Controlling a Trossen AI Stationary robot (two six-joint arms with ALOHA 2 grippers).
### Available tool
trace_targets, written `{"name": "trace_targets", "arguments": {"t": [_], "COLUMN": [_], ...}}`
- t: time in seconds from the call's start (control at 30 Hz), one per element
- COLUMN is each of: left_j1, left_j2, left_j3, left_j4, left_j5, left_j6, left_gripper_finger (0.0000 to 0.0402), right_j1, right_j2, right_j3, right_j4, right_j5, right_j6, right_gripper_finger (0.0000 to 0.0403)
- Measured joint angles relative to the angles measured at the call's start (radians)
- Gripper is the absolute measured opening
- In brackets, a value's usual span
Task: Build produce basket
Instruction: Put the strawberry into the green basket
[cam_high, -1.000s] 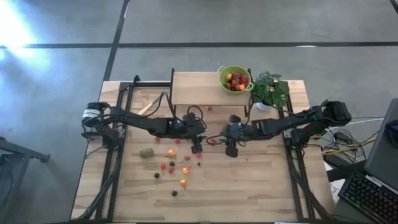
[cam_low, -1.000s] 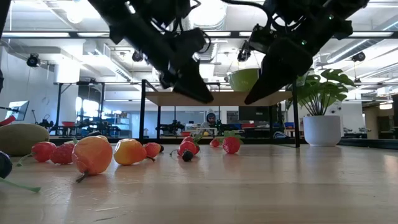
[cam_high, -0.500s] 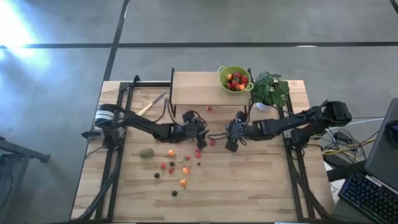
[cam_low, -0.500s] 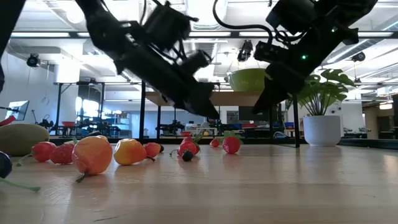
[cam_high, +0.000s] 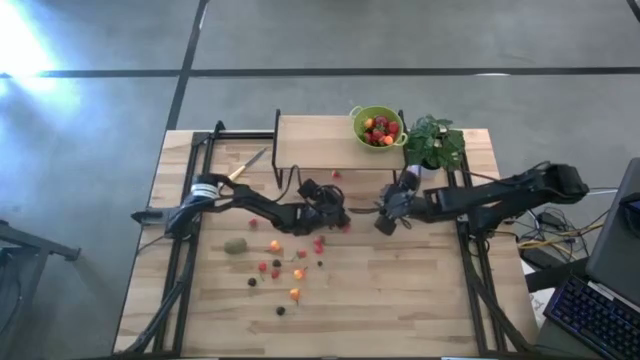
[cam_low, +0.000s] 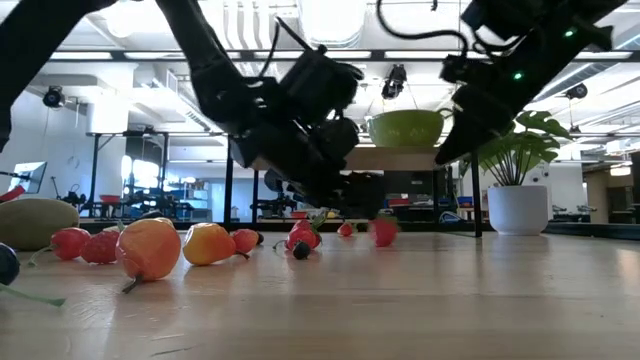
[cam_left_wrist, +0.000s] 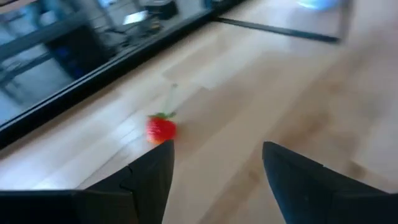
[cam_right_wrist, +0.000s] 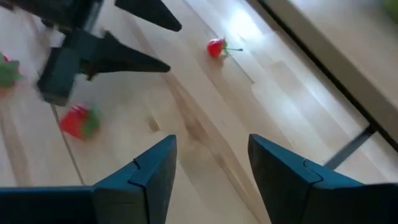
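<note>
The lime-green produce basket stands on the raised shelf at the back, with several berries in it. More produce lies loose on the table: a kiwi, orange and red berries and dark ones. My left gripper is open and low over the table's middle. A red strawberry lies on the wood just ahead of one of its fingertips. My right gripper is open with nothing between its fingers. It hangs above the table to the right of the left one.
A potted plant stands right of the basket. A yellow-handled knife lies at the far left. One red berry lies near the shelf's dark frame legs. Bare wood spreads over the near right of the table.
My left gripper has sunk toward the table and reached toward its far side, tipping from steeply downward to nearly level, and now sits by the strawberry. My right gripper has drawn back toward the table's right and far side. The strawberry has shifted slightly to the right; the other produce has stayed where it was.
</note>
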Motion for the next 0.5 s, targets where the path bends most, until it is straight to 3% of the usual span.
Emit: {"name": "trace_targets", "arguments": {"t": [0.13, 0.5], "left_j1": [0.005, 0.025], "left_j2": [0.035, 0.091], "left_j3": [0.041, 0.092], "left_j4": [0.0, 0.0], "left_j5": [-0.076, -0.081], "left_j6": [-0.079, -0.226], "left_gripper_finger": [0.025, 0.025], "right_j1": [0.0, -0.001], "right_j2": [-0.09, -0.256], "right_j3": [-0.045, -0.144], "right_j4": [0.008, 0.043], "right_j5": [0.0, 0.0], "right_j6": [0.0, -0.001], "right_gripper_finger": [0.0181, 0.0182]}}
